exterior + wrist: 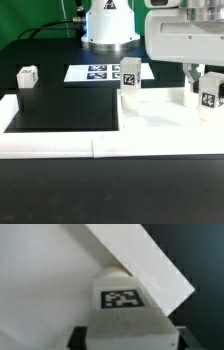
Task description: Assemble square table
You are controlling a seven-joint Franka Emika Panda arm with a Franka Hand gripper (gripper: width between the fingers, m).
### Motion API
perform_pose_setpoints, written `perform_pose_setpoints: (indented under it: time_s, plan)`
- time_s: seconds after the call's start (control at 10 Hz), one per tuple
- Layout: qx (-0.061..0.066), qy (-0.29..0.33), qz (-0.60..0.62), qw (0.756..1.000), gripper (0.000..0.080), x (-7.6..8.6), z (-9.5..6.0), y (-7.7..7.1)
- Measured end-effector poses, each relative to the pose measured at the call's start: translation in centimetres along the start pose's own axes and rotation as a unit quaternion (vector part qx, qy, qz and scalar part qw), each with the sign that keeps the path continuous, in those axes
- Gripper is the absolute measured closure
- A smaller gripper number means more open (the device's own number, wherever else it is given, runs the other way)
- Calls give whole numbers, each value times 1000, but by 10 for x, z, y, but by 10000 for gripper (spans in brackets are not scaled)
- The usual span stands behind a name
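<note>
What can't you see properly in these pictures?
- Exterior view: the picture's edge cuts off the rightmost leg; whether the fingers squeeze it is unclear.
- Exterior view: the leftmost leg has a tag too small to read.
- Wrist view: that rightmost leg fills the picture, hiding where it meets the table plate.

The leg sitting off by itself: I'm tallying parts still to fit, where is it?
In the exterior view the lone leg sits on the black table at the exterior view's left, just left of the marker board and apart from it.
</note>
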State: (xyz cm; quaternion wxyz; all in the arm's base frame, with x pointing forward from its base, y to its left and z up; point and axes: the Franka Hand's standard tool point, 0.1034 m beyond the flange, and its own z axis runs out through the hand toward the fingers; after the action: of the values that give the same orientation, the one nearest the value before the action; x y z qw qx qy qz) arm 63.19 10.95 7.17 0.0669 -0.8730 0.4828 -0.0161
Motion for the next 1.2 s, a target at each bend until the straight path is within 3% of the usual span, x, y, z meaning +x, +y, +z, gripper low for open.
perform_pose_setpoints:
  time_s: [0.1, 0.4, 0.7, 0.8, 0.9, 1.0, 1.2]
  plan:
    - [12, -20, 98, 995, 508, 2, 0, 2]
    - [12, -36, 238, 971, 507, -1, 1, 3]
    - [10, -35, 221, 975, 500, -6, 2, 2]
    - [0, -33, 164, 986, 301, -11, 2, 1]
    - [2, -27, 77, 997, 301, -12, 1, -1]
    - [3, -24, -1, 1000, 183, -12, 1, -1]
    - [4, -23, -60, 998, 160, -11, 1, -1]
